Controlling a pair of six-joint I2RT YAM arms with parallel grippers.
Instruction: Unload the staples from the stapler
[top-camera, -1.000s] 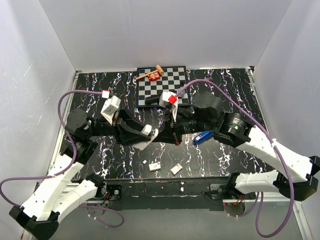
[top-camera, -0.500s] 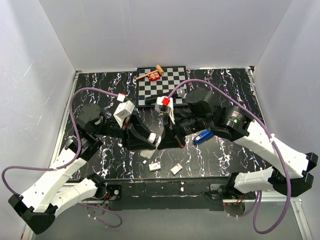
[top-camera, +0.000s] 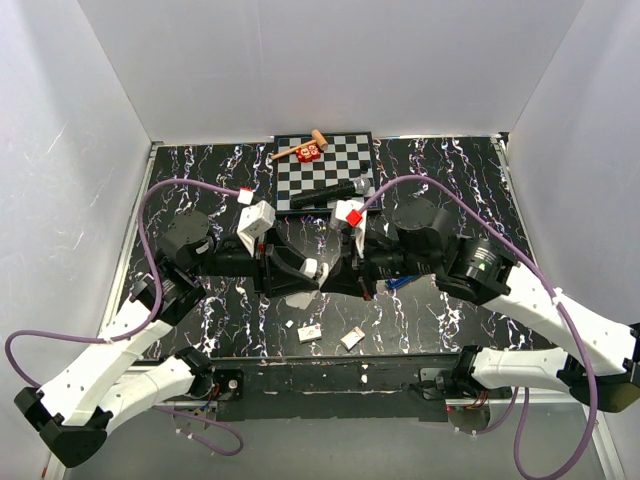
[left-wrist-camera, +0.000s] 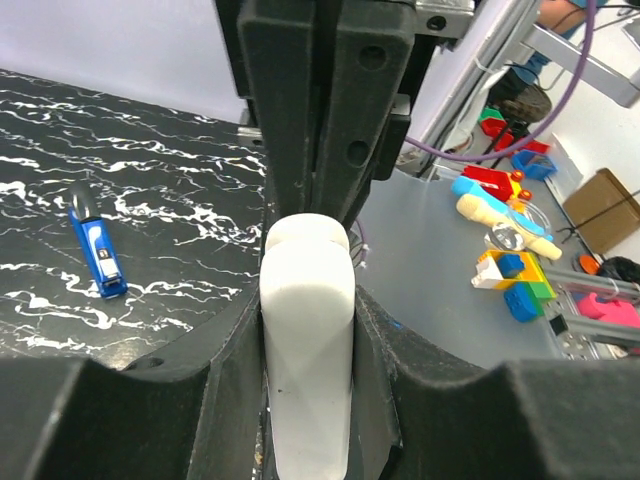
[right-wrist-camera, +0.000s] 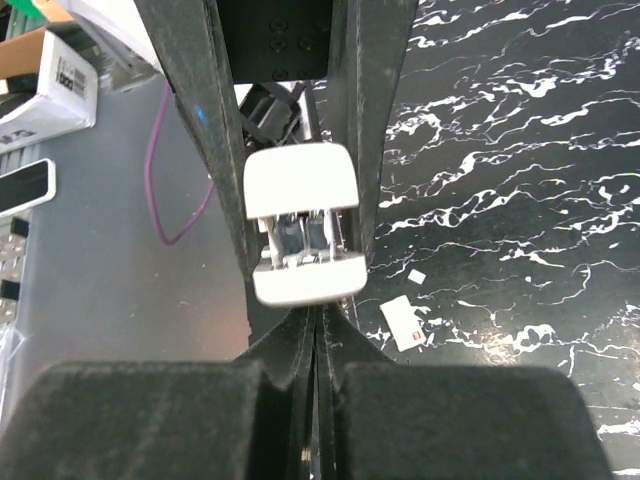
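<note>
Inspecting the scene finds the stapler (left-wrist-camera: 97, 252) held up in the left gripper, its two arms apart. In the top view only a sliver of its white shows, between the two grippers.

Left gripper (left-wrist-camera: 308, 310): closed on the white stapler (left-wrist-camera: 308, 360), held lengthwise between the fingers. Right gripper (right-wrist-camera: 318, 330): fingers pressed together, nothing visible between them, tips just at the open end of the stapler. The two grippers meet nose to nose over the middle of the table.

Findings, as judgement:
- Both grippers are placed for the stapler; unloading is under way.
- The grippers are so close that any misjudged advance could knock fingers together or jar the stapler loose.
- A dropped stapler could hit the table.
- The right wrist hangs over the blue object; a low sweep could shove it away.
- The stapler is held high above the table, so pushing fingers may tilt it.
</note>
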